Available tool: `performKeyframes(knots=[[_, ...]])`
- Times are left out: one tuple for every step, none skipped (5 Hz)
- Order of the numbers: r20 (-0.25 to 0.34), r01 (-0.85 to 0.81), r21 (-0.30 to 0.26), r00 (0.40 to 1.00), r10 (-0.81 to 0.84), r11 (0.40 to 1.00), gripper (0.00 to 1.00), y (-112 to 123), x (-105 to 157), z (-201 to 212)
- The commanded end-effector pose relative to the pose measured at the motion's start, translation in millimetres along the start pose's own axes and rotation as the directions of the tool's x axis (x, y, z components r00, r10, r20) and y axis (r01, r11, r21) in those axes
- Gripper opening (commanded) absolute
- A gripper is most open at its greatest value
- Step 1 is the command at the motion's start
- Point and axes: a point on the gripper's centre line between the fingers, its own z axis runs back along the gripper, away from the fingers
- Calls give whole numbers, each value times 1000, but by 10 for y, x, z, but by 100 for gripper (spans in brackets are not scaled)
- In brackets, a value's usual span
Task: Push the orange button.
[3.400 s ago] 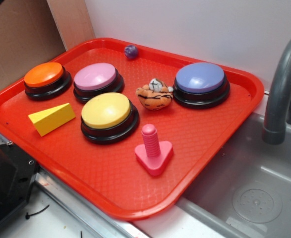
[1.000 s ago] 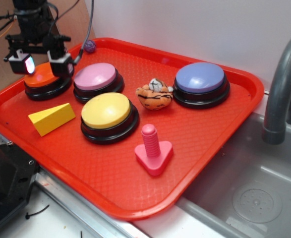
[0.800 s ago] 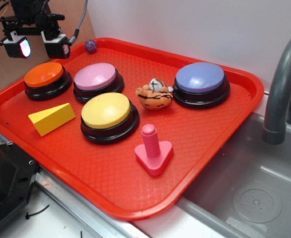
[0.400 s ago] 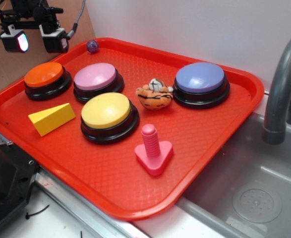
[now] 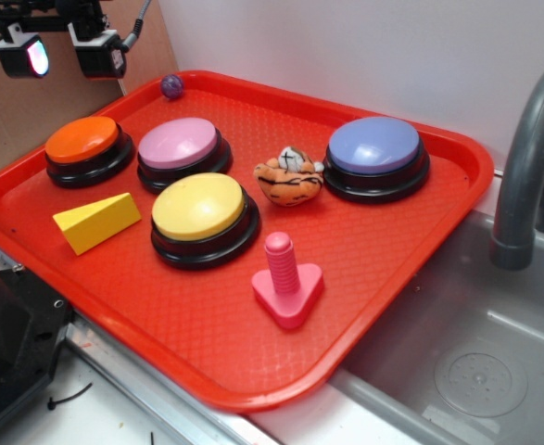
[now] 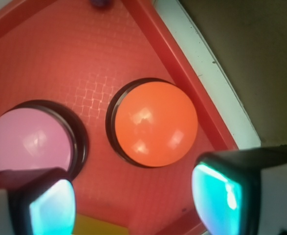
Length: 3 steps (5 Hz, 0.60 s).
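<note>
gripper (image 5: pixel 60 56): up at top-left of exterior view, above the tray's far-left corner — fingers spread apart, holding nothing
orange button (image 5: pixel 82 141): far-left on red tray (image 5: pixel 392 250), below the gripper, untouched; centred between the fingertips in wrist view (image 6: pixel 155 122)
pink button (image 5: pixel 178 144): just beside the orange one
yellow wedge (image 5: pixel 95 222): nearer the tray's front edge than the orange button
</note>
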Motion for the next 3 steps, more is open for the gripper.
performKeyframes(knots=[[113,4,19,994,-6,1000,100,52,58,329],[148,10,23,989,-13,1000,100,17,36,437],[181,51,20,982,-54,998,100,-15,-24,531]])
